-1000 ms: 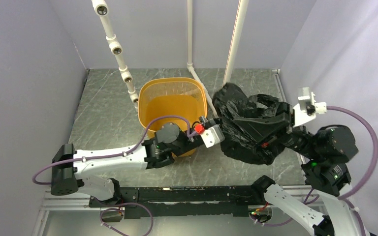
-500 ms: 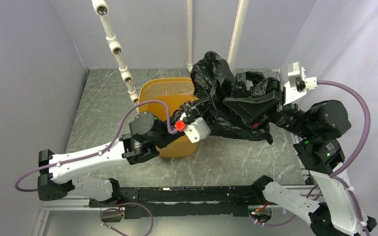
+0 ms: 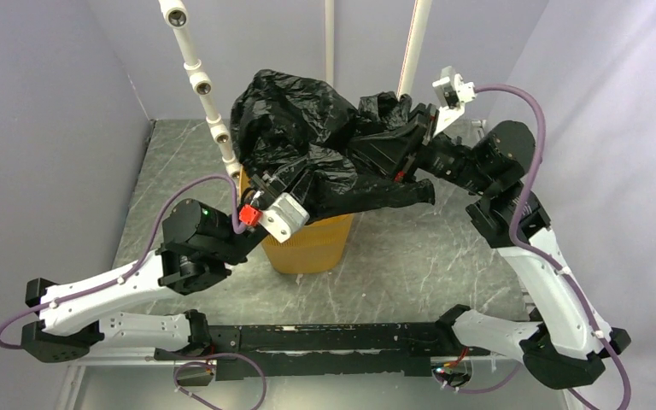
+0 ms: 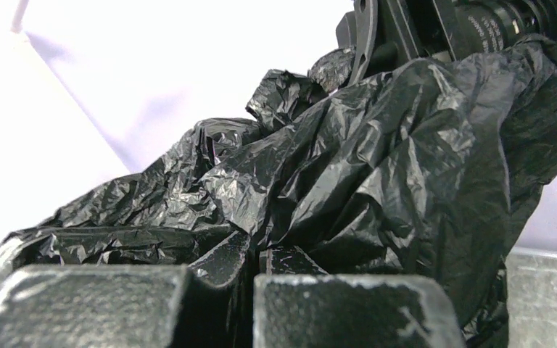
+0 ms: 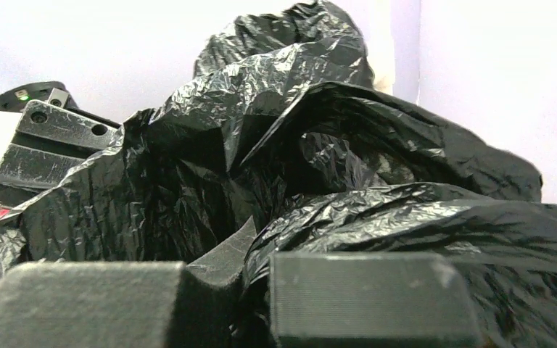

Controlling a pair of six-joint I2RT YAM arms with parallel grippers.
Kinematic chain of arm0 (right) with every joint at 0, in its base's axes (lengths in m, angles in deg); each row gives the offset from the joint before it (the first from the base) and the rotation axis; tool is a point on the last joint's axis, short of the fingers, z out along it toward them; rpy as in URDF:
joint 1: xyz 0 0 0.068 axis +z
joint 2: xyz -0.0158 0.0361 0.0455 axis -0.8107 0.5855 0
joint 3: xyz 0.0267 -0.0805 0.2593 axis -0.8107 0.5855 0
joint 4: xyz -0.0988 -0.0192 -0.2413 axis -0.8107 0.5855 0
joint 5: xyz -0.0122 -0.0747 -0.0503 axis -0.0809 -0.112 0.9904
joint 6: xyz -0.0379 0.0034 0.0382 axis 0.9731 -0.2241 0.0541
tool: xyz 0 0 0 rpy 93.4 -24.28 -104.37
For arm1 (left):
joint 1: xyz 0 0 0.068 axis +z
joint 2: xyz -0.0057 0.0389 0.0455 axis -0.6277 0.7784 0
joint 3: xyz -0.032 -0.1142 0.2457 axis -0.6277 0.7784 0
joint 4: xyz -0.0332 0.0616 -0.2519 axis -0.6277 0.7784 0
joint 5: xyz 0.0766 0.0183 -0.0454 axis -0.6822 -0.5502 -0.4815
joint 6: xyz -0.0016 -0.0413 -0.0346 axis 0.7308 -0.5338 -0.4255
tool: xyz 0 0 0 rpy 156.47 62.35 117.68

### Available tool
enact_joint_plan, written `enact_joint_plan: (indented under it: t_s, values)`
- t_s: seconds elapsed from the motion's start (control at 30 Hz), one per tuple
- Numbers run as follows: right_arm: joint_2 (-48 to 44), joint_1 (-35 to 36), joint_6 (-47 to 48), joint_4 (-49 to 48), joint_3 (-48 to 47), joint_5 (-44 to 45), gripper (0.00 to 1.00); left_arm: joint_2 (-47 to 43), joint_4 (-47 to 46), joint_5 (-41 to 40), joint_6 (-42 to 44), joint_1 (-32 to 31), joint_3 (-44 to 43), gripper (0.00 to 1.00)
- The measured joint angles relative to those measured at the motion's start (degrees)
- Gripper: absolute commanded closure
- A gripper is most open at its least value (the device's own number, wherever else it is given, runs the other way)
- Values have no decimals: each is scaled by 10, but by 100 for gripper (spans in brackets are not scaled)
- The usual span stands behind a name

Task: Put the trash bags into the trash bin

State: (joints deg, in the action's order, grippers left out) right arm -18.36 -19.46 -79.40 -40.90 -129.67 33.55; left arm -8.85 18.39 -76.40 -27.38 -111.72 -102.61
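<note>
The crinkled black trash bag [image 3: 307,137] hangs stretched in the air between both arms, over the yellow-orange trash bin [image 3: 312,243], whose rim it hides. My left gripper [image 3: 275,190] is shut on the bag's near-left edge, just above the bin's front. In the left wrist view the bag [image 4: 362,167] bunches over the closed left gripper [image 4: 257,254]. My right gripper [image 3: 367,158] is shut on the bag's right side, higher up. From the right wrist, folds of the bag [image 5: 297,145] drape over the pinching right gripper [image 5: 254,239].
White pipes [image 3: 201,81] rise at the back, one with fittings leaning close to the bin's left. Pale walls enclose the grey marbled tabletop [image 3: 427,256]. A black rail [image 3: 325,337] runs along the near edge.
Both arms have lifted and carried the bag leftward, from the air right of the bin to above it. The bag has spread out wider. Both grips stayed shut.
</note>
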Motion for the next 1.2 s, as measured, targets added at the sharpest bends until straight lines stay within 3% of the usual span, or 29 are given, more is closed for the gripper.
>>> enact_joint_plan:
  t_s: [0.27, 0.47, 0.83, 1.2]
  values:
    - [28, 0, 0, -2, -27, 0, 96, -35, 47, -65, -69, 17, 64, 97]
    - [59, 0, 1, -2, -80, -2, 96, -50, 101, -80, -163, 72, 92, 98]
    - [151, 0, 7, 33, -143, -2, 96, -65, 195, -57, -351, 227, 119, 98]
    - [259, 0, 15, 75, -228, -17, 94, -85, 250, -9, -506, 317, 172, 98]
